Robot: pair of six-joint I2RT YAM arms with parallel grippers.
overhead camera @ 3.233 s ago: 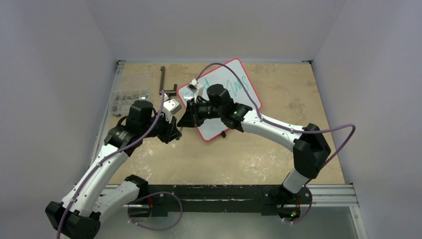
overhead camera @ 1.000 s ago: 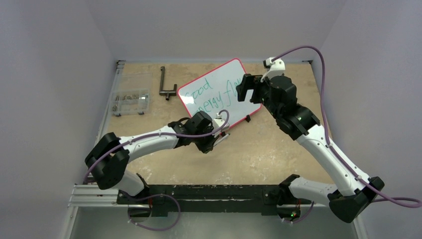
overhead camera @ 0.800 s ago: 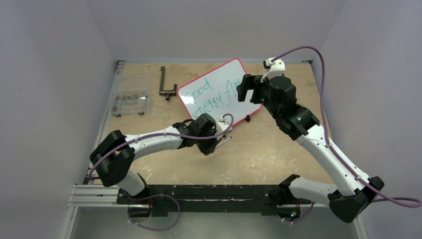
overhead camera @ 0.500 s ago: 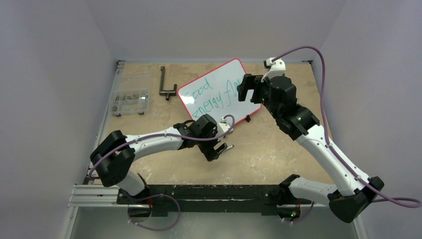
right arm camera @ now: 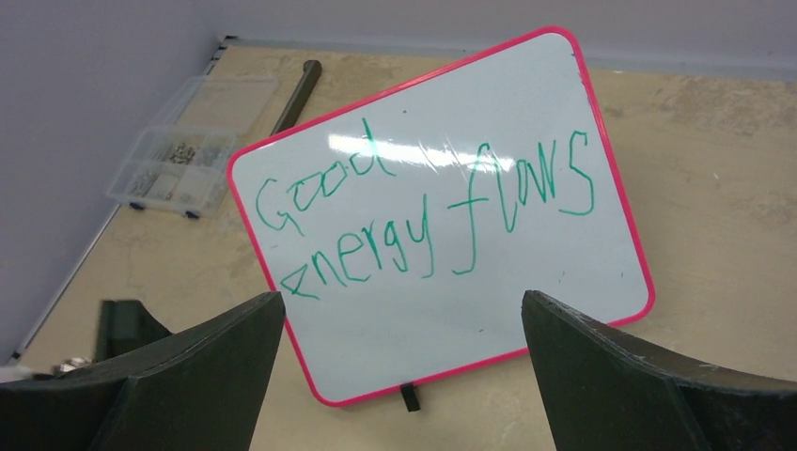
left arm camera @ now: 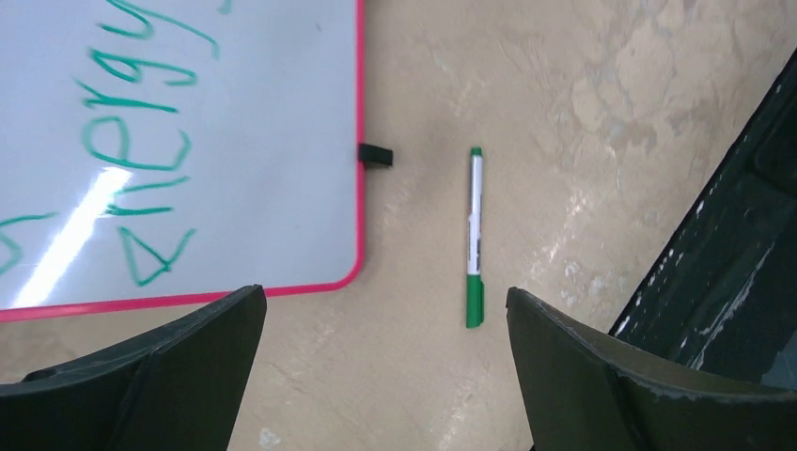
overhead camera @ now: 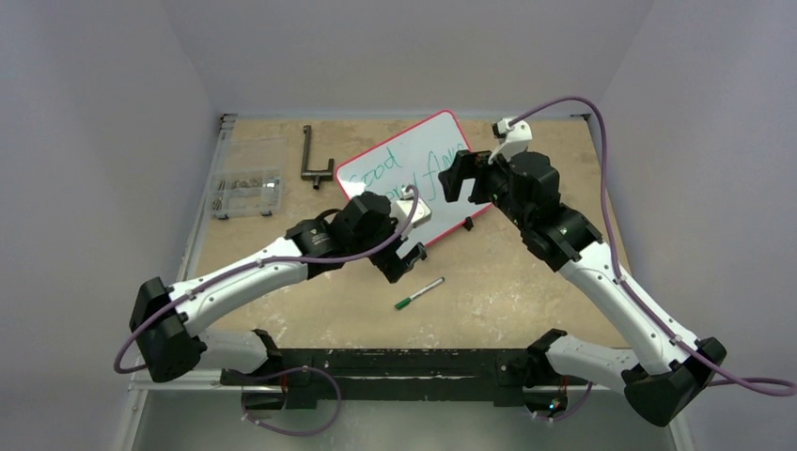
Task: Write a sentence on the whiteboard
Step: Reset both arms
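Note:
The whiteboard (overhead camera: 414, 150), white with a thin red frame, lies slanted at the back middle of the table. The green sentence (right arm camera: 376, 252) on it reads "Good energy flows" in two lines; part of the sentence (left arm camera: 132, 169) shows in the left wrist view over the whiteboard (left arm camera: 263, 113). A white marker with a green cap (overhead camera: 419, 292) lies loose on the table in front of the board, and the marker (left arm camera: 475, 235) sits apart from the jaws. My left gripper (overhead camera: 406, 260) hangs open above the board's near corner. My right gripper (overhead camera: 453, 178) hovers open over the board's right side, holding nothing.
A clear plastic parts box (overhead camera: 246, 191) sits at the back left, with a dark metal T-shaped tool (overhead camera: 313, 162) beside it. Two black clip feet stick out of the board's near edge. A black rail (overhead camera: 414, 362) runs along the table's front.
My left gripper opened and let go of the marker, which now lies on the table. The left arm rose and drew back toward the board. The right gripper moved toward the right back of the table.

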